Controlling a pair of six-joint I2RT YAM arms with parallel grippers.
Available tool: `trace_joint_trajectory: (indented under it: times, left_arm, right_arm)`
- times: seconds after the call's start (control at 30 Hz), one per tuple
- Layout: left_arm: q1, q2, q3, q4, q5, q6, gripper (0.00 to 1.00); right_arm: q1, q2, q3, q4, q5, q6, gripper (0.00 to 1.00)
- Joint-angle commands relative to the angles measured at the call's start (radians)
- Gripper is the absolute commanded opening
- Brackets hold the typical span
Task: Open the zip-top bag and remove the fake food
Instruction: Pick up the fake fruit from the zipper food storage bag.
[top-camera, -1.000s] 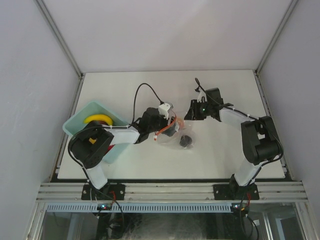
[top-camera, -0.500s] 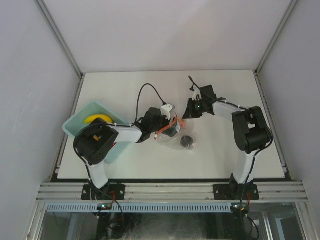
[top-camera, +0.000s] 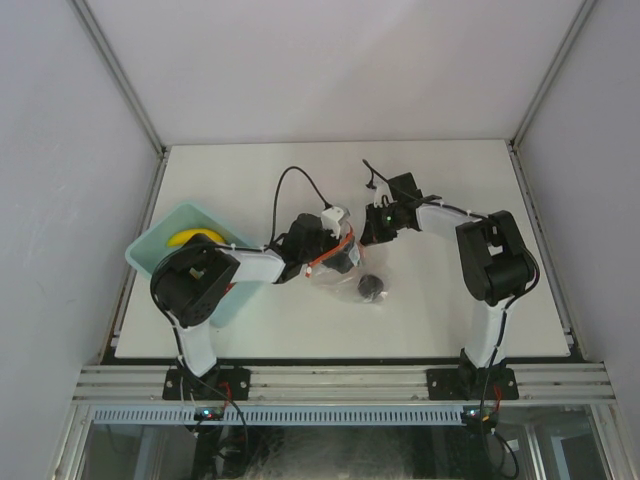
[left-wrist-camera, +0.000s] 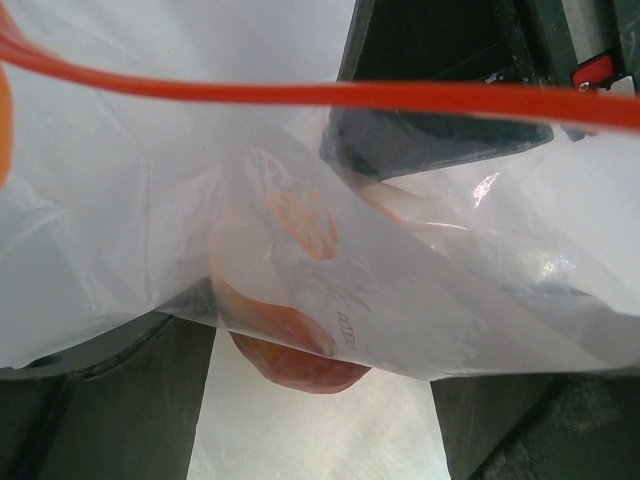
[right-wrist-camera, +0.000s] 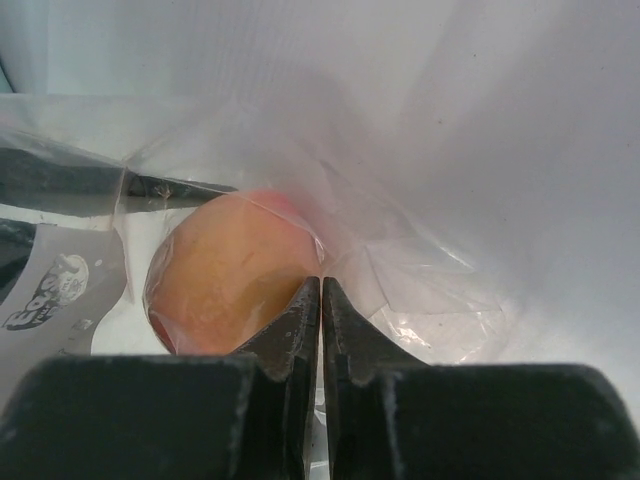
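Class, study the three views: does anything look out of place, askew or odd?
Nothing is spilled or broken. The bag sits crumpled mid-table, its film seemingly pinched in the shut right gripper beside a peach fruit inside it.

top view: the left hand (top-camera: 338, 256) lies under its own wrist and the zip-top bag (top-camera: 345, 282), so its fingers are only partly visible there. the banana (top-camera: 190, 238) in the blue bin (top-camera: 148, 250) is partly covered by the left arm (top-camera: 250, 268). the dark piece (top-camera: 372, 287) is too small to identify.

left wrist view: the orange-peach fruit (left-wrist-camera: 290, 360) is blurred behind cloudy film. the zip strip (left-wrist-camera: 300, 92) runs off both edges. the dark housing (left-wrist-camera: 430, 100) behind it is cut off at the top and unidentified.

right wrist view: the right hand (right-wrist-camera: 320, 295), fingers pressed together, covers the fruit's lower edge. whether film is caught between them cannot be told.
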Motion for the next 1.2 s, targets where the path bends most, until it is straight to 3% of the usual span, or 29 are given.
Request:
trace_joint_trajectory:
  times: [0.0, 0.43, 0.53, 0.73, 1.17]
  left_arm:
    - [-0.007, 0.021, 0.039, 0.039, 0.044, -0.047, 0.80]
    - [-0.007, 0.029, 0.078, -0.013, 0.038, -0.081, 0.80]
    - [-0.007, 0.022, 0.068, -0.014, 0.043, -0.087, 0.70]
    - [-0.004, -0.019, 0.053, -0.058, 0.031, -0.097, 0.28]
    - [-0.004, -0.278, -0.055, -0.293, -0.023, -0.147, 0.19]
  right_arm:
    - [0.033, 0.001, 0.038, 0.009, -0.121, 0.000, 0.03]
    - [0.043, 0.024, 0.038, -0.015, -0.203, -0.004, 0.01]
    - [0.041, 0.022, 0.034, -0.014, -0.202, -0.001, 0.01]
    - [0.008, -0.011, -0.027, 0.026, -0.181, 0.017, 0.06]
    - [-0.034, -0.048, -0.097, 0.013, -0.035, 0.019, 0.12]
